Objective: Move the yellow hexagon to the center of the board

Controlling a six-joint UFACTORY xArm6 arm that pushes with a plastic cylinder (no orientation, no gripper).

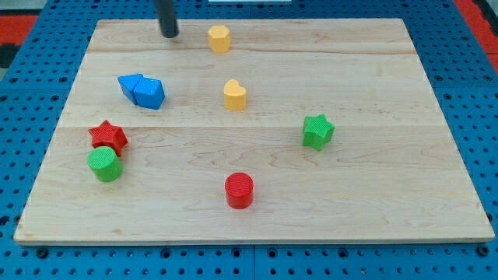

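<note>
At the view's far left of the wooden board sit a green cylinder and, touching it just above, a red star. Further toward the view's top lie two blue blocks pressed together, their shapes hard to make out. The dark rod stands near the board's top edge, its tip up and to the right of the blue pair — and just left of the yellow hexagon, apart from it. The hexagon rests close to the top edge, above the board's middle. Below it is a yellow heart-like block, near the centre. A red cylinder sits toward the bottom, and a green star at the right. The arm carries no end effector to open or close — only the rod. Beneath the board, the blue pegboard desk shows.
</note>
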